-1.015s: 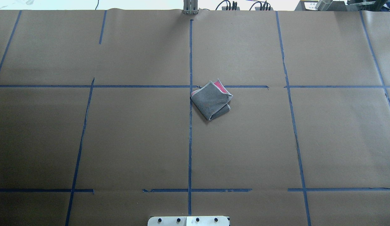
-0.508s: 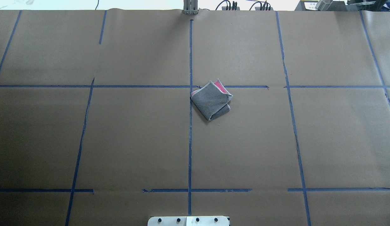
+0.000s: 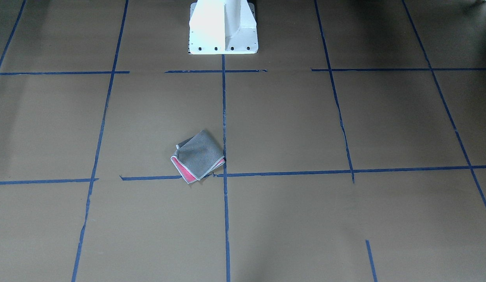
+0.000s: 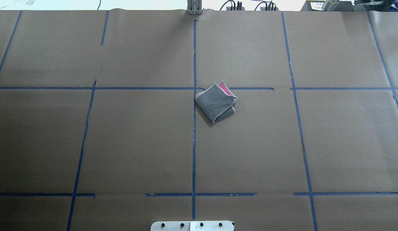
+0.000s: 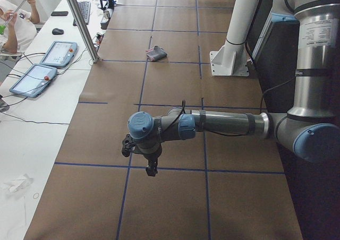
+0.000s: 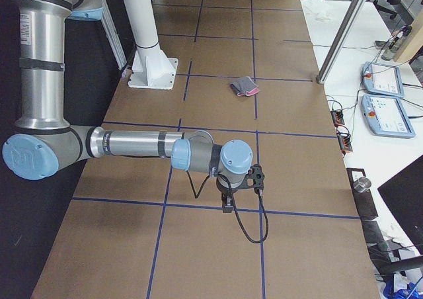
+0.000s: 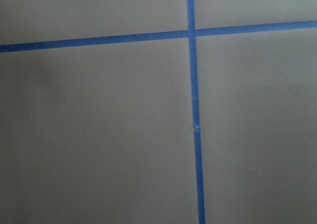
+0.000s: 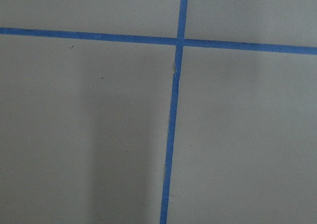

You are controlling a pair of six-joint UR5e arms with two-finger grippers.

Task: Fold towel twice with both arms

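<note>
The towel (image 4: 215, 102) lies folded into a small square near the table's centre, grey face up, with a pink strip showing at its far edge. It also shows in the front view (image 3: 198, 156) and in both side views (image 5: 155, 53) (image 6: 244, 86). Neither arm is near it. The left gripper (image 5: 151, 169) hangs over bare paper far off at the table's left end. The right gripper (image 6: 227, 206) hangs likewise at the right end. I cannot tell whether either is open or shut. Both wrist views show only brown paper and blue tape.
Brown paper with a blue tape grid (image 4: 194, 144) covers the table. The white pedestal base (image 3: 223, 27) stands at the robot's edge. Along the far side are a metal post (image 5: 79, 22), tablets (image 5: 58, 53) and an operator (image 5: 13, 25).
</note>
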